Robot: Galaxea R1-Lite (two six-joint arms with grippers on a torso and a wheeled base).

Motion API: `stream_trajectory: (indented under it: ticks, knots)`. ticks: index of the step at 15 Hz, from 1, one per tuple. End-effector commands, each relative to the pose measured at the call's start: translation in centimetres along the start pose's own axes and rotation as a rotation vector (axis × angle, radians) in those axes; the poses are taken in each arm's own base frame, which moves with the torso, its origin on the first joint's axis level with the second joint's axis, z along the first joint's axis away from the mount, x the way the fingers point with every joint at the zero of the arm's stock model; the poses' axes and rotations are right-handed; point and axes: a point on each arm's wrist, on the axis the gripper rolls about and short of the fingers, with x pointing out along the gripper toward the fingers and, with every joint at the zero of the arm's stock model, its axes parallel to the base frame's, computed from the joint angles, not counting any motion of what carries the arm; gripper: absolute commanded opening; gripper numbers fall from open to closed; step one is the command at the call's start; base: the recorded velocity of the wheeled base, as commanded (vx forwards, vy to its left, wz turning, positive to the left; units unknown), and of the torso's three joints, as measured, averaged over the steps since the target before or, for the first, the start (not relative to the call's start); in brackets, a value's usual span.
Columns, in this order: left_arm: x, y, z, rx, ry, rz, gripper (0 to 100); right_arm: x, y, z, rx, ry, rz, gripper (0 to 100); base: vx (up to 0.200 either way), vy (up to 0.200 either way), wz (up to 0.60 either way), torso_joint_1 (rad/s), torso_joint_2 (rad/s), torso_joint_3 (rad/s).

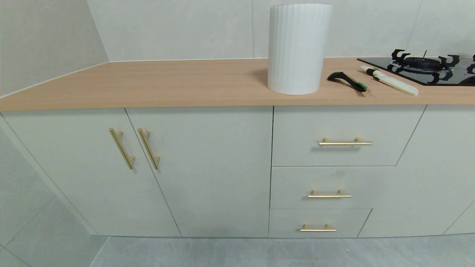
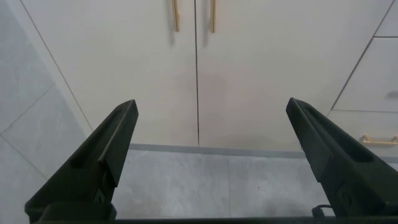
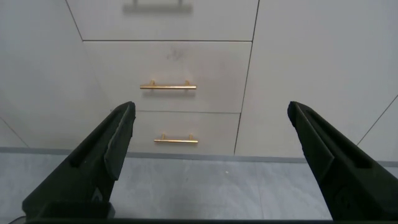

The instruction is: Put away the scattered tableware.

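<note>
Left claw (image 2: pixel 211 111) and right claw (image 3: pixel 211 112) are held released, low before the cabinet fronts (image 1: pixel 207 167). Peeler (image 1: pixel 347 81) and white knife (image 1: pixel 389 80) are laid slantwise on the bench (image 1: pixel 148 81), upper right of the frame, judged nearer the right arm.

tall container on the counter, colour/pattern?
White with fine vertical ribbing. The container shows best in the head view.

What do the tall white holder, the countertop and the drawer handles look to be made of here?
The tall white holder: matte, fluted wall, likely ceramic or plastic; cannot tell which. The countertop: wood-grain surface, satin, possibly laminate. The drawer handles: brushed brass-coloured metal, with a soft sheen along the bars.
</note>
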Motion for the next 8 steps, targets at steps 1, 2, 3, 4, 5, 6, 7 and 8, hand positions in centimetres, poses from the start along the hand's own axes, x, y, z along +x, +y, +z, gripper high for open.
stream_trajectory:
  ticks: [1, 2, 3, 4, 5, 6, 7, 8]
  knots:
    - [0.0, 0.0, 0.0, -0.001, 0.001, 0.001, 100, 0.0, 0.0, 0.0, -0.001, 0.001, 0.001, 100, 0.0, 0.0, 0.0, 0.0, 0.0, 0.0]
    - [0.0, 0.0, 0.0, -0.001, 0.001, 0.001, 100, 0.0, 0.0, 0.0, -0.004, 0.001, 0.001, 100, 0.0, 0.0, 0.0, 0.0, 0.0, 0.0]
    - [0.0, 0.0, 0.0, -0.001, 0.0, 0.001, 100, 0.0, 0.0, 0.0, -0.006, 0.001, 0.001, 100, 0.0, 0.0, 0.0, 0.0, 0.0, 0.0]
    - [0.0, 0.0, 0.0, -0.001, 0.0, 0.001, 100, 0.0, 0.0, 0.0, -0.006, -0.001, 0.001, 100, 0.0, 0.0, 0.0, 0.0, 0.0, 0.0]
    - [0.0, 0.0, 0.0, -0.001, 0.0, 0.001, 100, 0.0, 0.0, 0.0, -0.007, -0.001, 0.0, 100, 0.0, 0.0, 0.0, 0.0, 0.0, 0.0]
    - [0.0, 0.0, 0.0, -0.001, 0.0, 0.001, 100, 0.0, 0.0, 0.0, -0.015, -0.001, 0.0, 100, 0.0, 0.0, 0.0, 0.0, 0.0, 0.0]
    - [0.0, 0.0, 0.0, -0.001, 0.001, 0.001, 100, 0.0, 0.0, 0.1, -0.026, -0.005, 0.0, 100, 0.0, 0.0, 0.0, 0.0, 0.0, 0.0]
    - [0.0, 0.0, 0.0, -0.001, 0.001, 0.001, 100, -0.3, 0.0, 1.3, -0.023, -0.062, 0.01, 100, 0.0, 0.0, 0.0, 0.0, 0.0, 0.0]
